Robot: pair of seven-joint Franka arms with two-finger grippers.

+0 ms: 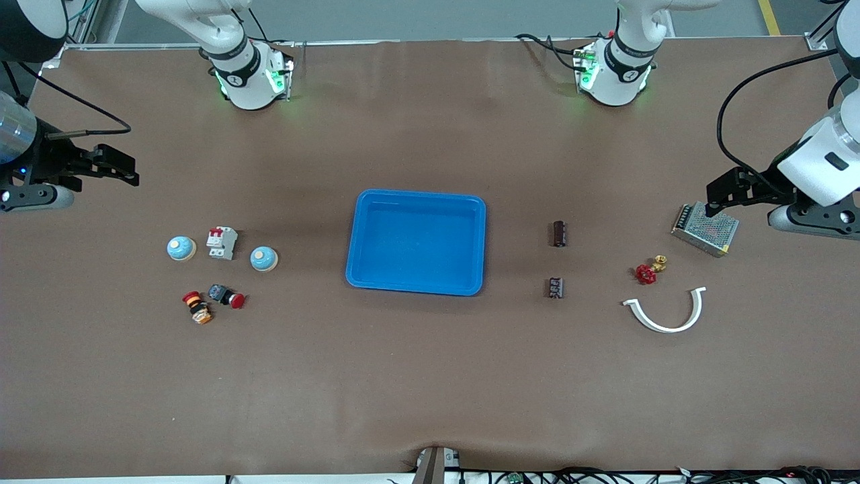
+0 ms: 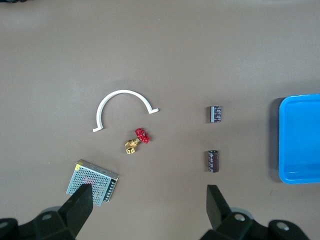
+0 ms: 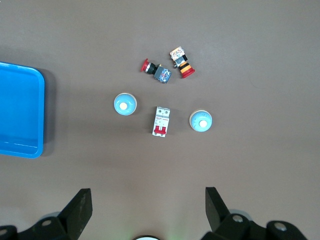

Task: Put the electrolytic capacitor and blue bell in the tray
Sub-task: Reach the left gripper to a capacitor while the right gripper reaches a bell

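We are looking at a wide table (image 1: 430, 390) covered in brown matting, with both arm bases along its top edge in the front view.

Our left gripper (image 2: 147, 207) hangs in the air at the left arm's end of the table, over the mat just beside a perforated metal power supply box (image 1: 705, 228). Its fingers (image 2: 80, 205) are spread wide and carry nothing. Out from it lie a small red-handled brass valve (image 1: 649, 270) and a white curved plastic clip (image 1: 665, 313), the clip nearer the front camera. Toward the middle sit two dark electrolytic capacitors: one capacitor (image 1: 559, 233) beside the tray, and a second capacitor (image 1: 554, 288) nearer the front camera.

Our right gripper (image 3: 147, 207) waits at the right arm's end, also up in the air, fingers parted and empty. Out from it we find a blue bell (image 1: 181, 248), a white circuit breaker (image 1: 222, 243) with red levers beside it, then a second blue bell (image 1: 263, 259) closer to the tray. Nearer the front camera lie a red push button (image 1: 227, 296) and an orange-striped button switch (image 1: 197, 307).

The blue tray (image 1: 416, 279) sits at the centre with nothing in it.
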